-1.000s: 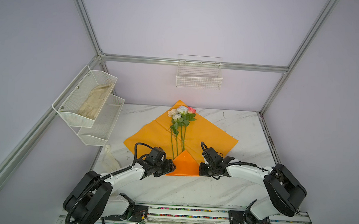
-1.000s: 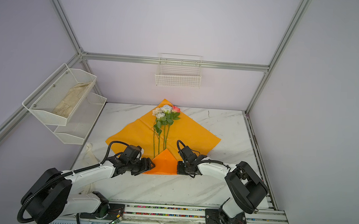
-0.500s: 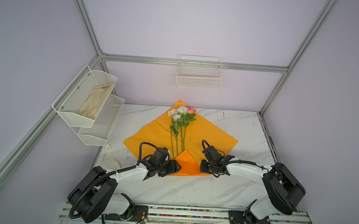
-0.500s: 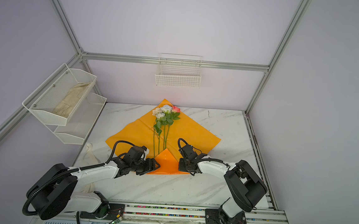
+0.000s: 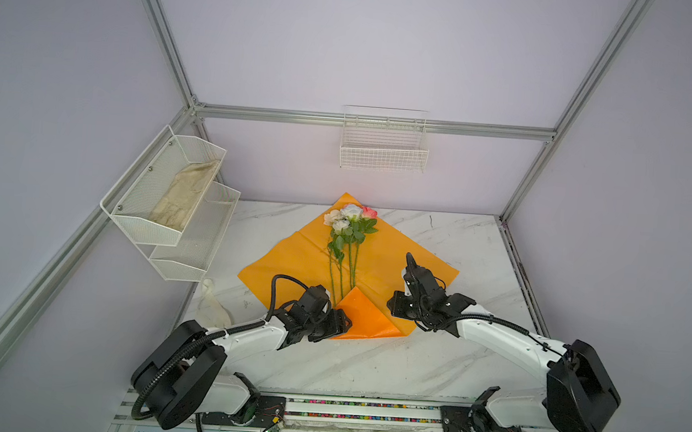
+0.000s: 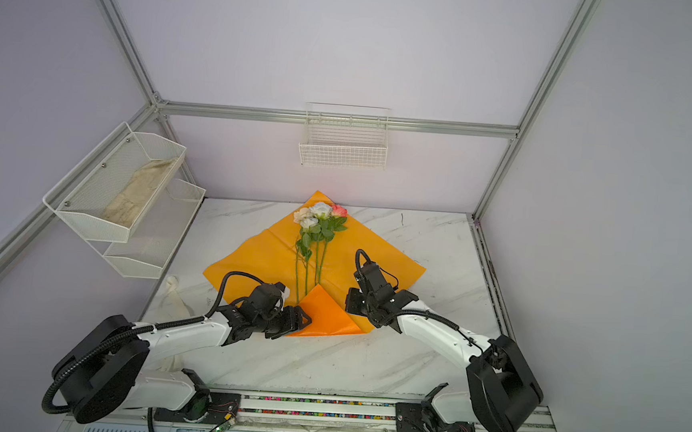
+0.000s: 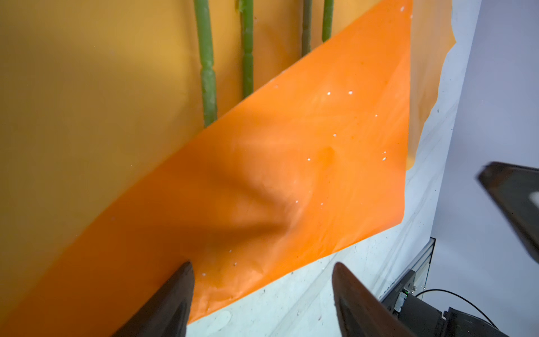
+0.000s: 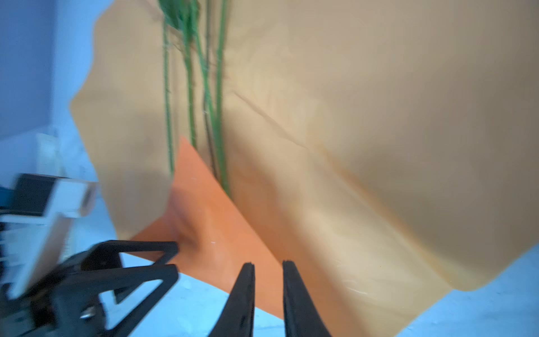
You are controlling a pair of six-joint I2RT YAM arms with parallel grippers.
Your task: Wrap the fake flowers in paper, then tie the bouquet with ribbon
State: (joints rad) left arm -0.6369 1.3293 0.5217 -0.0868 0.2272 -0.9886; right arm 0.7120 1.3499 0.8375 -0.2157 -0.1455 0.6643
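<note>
Left end effector (image 7: 261, 264) low over marble table (image 5: 367, 364).

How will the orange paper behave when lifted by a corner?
The paper is probably floppy: its folded flap shows a dent and wrinkles. Likely thin, light: its edge lies wavy. Loose stems on it may roll off.

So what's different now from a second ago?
The left gripper slid a little closer to the folded corner of the orange paper, with its jaws wide open. The right gripper rose clearly off the paper, and its jaws parted a bit with nothing between them. The fold, the flowers and the rest of the paper stayed put.
</note>
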